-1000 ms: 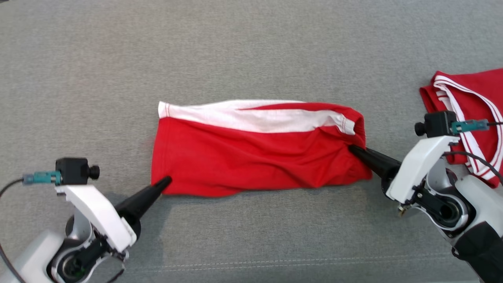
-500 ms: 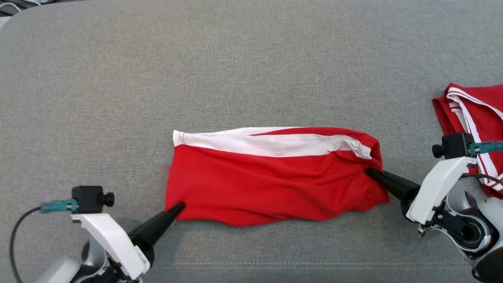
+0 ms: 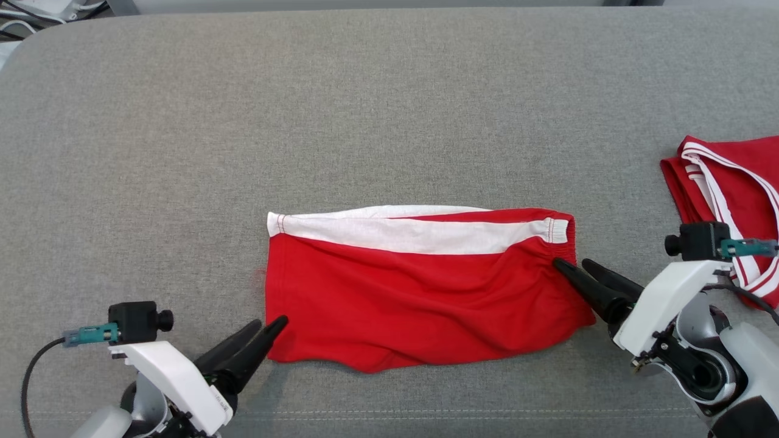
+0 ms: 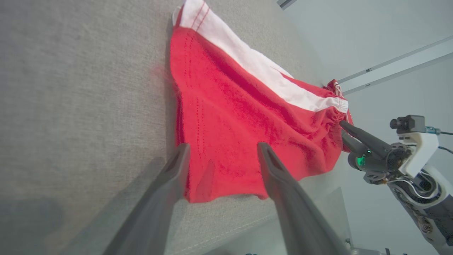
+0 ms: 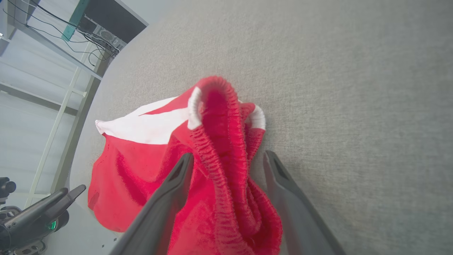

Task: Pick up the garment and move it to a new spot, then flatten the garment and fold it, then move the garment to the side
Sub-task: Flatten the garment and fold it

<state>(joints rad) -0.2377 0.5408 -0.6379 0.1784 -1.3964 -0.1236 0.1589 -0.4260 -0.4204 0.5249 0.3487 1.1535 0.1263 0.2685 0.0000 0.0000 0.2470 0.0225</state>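
Here the garment (image 3: 420,298), red shorts with a broad white band along the far edge, lies folded and mostly flat on the grey fabric surface (image 3: 365,109), with soft creases running across its red part and its near hem slightly wavy. The gathered elastic waistband (image 5: 216,134) forms the garment's right end and is bunched up there into a raised loop. At that end the right gripper (image 3: 572,263) has its jaws spread wide; in the right wrist view the waistband sits in the gap between its two dark fingers (image 5: 166,198), and nothing is pinched. At the garment's near left corner the left gripper (image 3: 269,322) also stands wide apart, clamped on nothing; in the left wrist view that corner lies in the gap between its fingers (image 4: 170,184), and from the head view one fingertip is right at the cloth's edge, though whether it touches I cannot tell. Well off beyond the garment's right end, a second red garment (image 3: 730,176) with white striped trim lies folded on the same surface.
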